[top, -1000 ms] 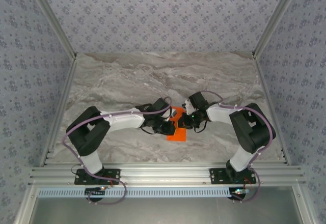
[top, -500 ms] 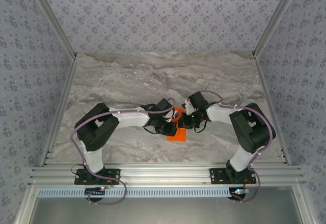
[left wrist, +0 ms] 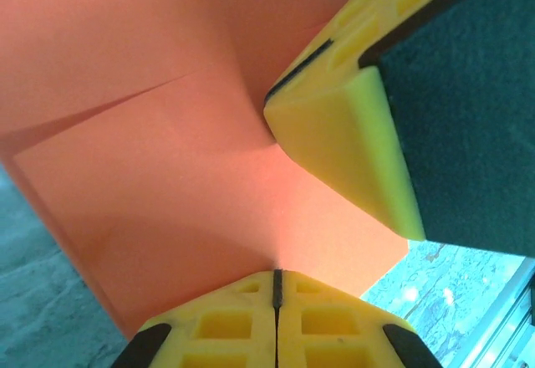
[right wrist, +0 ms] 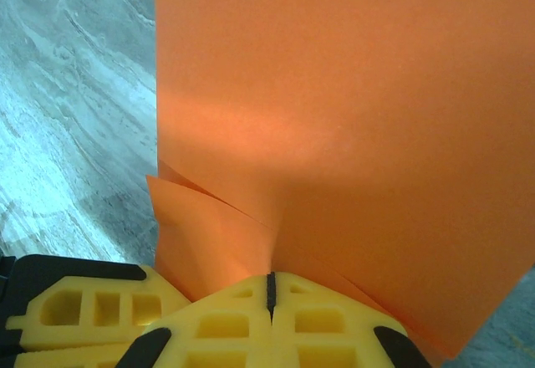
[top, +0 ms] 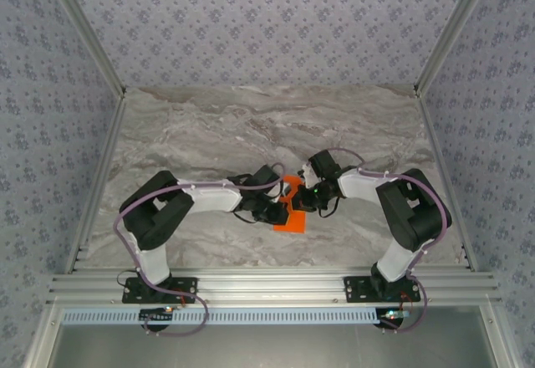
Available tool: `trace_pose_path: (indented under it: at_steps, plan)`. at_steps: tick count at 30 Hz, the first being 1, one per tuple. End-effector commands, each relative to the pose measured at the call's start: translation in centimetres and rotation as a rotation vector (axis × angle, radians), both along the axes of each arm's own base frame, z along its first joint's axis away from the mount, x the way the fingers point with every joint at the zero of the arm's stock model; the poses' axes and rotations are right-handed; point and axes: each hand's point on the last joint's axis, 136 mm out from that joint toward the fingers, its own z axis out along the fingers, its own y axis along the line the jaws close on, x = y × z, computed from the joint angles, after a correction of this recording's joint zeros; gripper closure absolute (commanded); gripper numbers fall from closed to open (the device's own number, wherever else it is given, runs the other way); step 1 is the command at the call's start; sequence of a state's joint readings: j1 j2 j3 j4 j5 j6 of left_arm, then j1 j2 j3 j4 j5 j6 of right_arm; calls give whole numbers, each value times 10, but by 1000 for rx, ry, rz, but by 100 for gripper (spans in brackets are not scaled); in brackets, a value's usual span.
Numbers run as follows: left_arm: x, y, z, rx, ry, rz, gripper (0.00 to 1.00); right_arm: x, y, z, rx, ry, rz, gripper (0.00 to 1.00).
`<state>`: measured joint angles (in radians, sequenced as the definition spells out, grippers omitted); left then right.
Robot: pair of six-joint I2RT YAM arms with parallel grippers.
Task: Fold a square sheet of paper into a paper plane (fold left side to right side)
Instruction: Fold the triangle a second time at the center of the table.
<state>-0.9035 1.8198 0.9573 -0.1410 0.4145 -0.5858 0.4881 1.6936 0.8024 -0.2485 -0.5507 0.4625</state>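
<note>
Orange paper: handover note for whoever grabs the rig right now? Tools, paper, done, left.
Left tool: shut, pinching an edge of the orange paper.
Right tool: shut, also pinching the paper, from the opposite side; one of its fingers sits close to the left tool in the left wrist view.
Paper: around the middle of the marble table, between the two tools.
Done: at least one fold; a crease and overlapping layers show in the wrist views.
Left: no finished dart as far as the views show; the remaining folds are probably yet to do.
</note>
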Motion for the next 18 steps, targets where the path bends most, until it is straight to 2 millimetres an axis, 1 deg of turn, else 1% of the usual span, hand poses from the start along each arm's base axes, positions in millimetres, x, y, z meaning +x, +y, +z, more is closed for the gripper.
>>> trace_pose_path:
  at_steps: [1, 7, 12, 18]
  plan:
    - [-24, 41, -24, 150, 69, 16, 95, -21, -28, -31, -162, 95, -8, 100]
    - [-31, 56, -24, 179, 70, 30, 95, -22, -31, -32, -173, 101, -8, 100]
    - [-36, 64, -22, 192, 73, 40, 95, -23, -32, -33, -178, 104, -6, 100]
    - [-41, 83, -23, 220, 75, 70, 95, -19, -29, -30, -164, 90, -4, 100]
